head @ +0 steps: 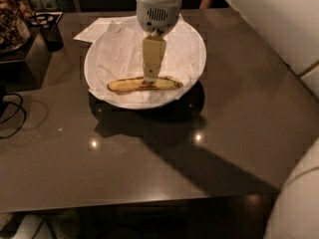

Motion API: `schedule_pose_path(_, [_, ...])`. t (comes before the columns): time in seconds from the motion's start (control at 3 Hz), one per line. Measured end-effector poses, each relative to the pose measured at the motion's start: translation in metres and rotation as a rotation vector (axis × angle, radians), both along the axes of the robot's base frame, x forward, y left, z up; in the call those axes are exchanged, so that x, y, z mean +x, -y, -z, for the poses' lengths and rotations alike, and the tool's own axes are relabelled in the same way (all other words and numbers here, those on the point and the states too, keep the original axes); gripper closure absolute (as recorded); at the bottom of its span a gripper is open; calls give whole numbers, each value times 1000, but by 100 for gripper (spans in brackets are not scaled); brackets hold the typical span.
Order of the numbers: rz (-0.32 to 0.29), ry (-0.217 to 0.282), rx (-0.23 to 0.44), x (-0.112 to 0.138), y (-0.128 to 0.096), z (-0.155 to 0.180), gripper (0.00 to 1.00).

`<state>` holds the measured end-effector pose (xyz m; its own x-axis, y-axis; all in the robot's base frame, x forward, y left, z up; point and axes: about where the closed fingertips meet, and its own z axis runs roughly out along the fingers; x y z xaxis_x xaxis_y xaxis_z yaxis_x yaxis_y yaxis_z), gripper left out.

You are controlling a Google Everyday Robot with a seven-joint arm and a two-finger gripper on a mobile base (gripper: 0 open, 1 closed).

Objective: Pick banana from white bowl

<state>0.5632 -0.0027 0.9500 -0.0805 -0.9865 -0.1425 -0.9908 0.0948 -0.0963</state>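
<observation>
The banana (pixel 124 85), dull yellow with dark speckles, lies lengthwise in the front part of the white bowl (pixel 197 49) on its crumpled white paper lining. The bowl stands at the back middle of the dark table. My gripper (pixel 150 75) hangs down from its white wrist housing (pixel 158 9) over the bowl. Its tip is at the middle of the banana, touching it or just above it, and it hides a small part of the fruit.
A flat white paper sheet (pixel 94 30) lies behind the bowl at the left. A dark container (pixel 50 34) and cluttered items stand at the back left, and black cables (pixel 12 113) lie at the left edge. A white robot part (pixel 299 203) fills the lower right corner.
</observation>
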Motion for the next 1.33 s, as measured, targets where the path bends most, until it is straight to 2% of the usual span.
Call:
schedule_pose_path(0.67, [28, -41, -37, 17, 5, 27, 34])
schedule_pose_path(1.33, [18, -76, -72, 20, -1, 48, 39])
